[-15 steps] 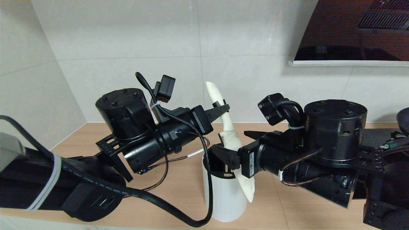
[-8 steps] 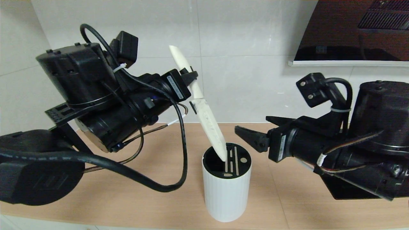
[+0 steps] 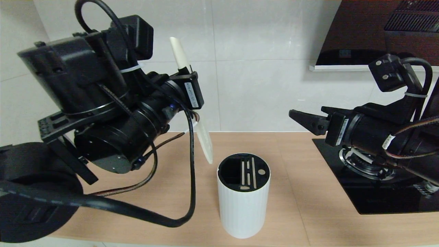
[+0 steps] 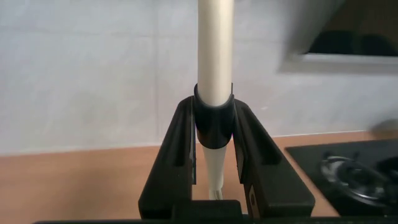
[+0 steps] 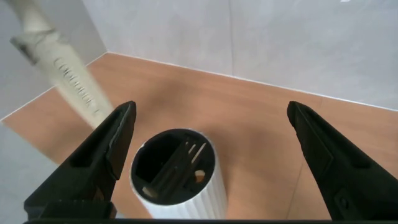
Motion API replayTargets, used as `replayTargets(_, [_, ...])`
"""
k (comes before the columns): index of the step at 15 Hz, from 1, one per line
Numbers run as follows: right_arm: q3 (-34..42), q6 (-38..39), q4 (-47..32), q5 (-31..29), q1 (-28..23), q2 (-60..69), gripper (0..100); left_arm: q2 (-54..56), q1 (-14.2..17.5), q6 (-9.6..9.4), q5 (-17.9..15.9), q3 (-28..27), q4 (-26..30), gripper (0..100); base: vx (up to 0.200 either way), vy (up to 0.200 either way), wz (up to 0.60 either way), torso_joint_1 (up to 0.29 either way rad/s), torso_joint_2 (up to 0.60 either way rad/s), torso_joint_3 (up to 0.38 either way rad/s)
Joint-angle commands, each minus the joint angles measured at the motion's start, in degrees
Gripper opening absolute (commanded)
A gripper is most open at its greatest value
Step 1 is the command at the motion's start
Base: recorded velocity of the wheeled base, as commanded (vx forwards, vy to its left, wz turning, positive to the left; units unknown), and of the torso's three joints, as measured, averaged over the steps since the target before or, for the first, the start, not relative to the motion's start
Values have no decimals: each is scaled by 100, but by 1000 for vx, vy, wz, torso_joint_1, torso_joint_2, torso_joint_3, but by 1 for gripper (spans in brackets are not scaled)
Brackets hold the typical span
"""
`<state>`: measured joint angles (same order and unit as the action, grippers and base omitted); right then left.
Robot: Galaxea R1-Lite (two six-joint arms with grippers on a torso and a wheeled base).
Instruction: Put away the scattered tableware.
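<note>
My left gripper (image 3: pixel 186 73) is shut on the cream handle of a white knife (image 3: pixel 204 142). The knife hangs blade down, its tip above and just left of the white cylindrical holder (image 3: pixel 244 206). The holder stands upright on the wooden counter, and its black slotted top (image 3: pixel 244 168) has nothing in it. In the left wrist view the gripper (image 4: pixel 216 121) clamps the handle (image 4: pixel 216 43) between both fingers. My right gripper (image 3: pixel 306 118) hovers open to the right of the holder, holding nothing. Between the spread fingers of that gripper (image 5: pixel 210 109), the right wrist view shows the holder (image 5: pixel 177 174), and the knife (image 5: pixel 65 68) outside them at the upper left.
A black cooktop (image 3: pixel 367 192) with a burner lies on the counter (image 3: pixel 164 192) at the right, under the right arm. A dark range hood (image 3: pixel 377 34) hangs at the upper right. Tiled walls close the back and left sides.
The left arm lifted the knife up and to the left, so its tip left the holder's top. The right gripper, earlier close around the blade, drew back to the right.
</note>
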<state>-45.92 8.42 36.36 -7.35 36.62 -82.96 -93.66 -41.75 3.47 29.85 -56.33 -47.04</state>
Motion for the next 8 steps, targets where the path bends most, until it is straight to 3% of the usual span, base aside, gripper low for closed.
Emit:
replayTargets(1, [-13, 1, 2, 6, -32, -10, 100, -425, -281, -22, 425, -27, -130, 0, 0, 0, 0, 0, 0, 0])
replayTargets(3, [-4, 1, 2, 6, -41, -80, 100, -944, -465, -49, 618, -106, -710, 0, 0, 0, 0, 0, 0, 0])
replayTargets(5, [-4, 1, 2, 6, -41, -107, 100, -1172, -492, -119, 706, -124, -947, 0, 0, 0, 0, 0, 0, 0])
replayTargets(6, [-4, -7, 2, 6, -41, -107, 100, -1383, -492, -321, 882, -132, -1211, 0, 0, 0, 0, 0, 0, 0])
replayTargets(8, [-4, -7, 2, 6, -41, -115, 100, -1471, -509, -356, 891, -132, -1378, 0, 0, 0, 0, 0, 0, 0])
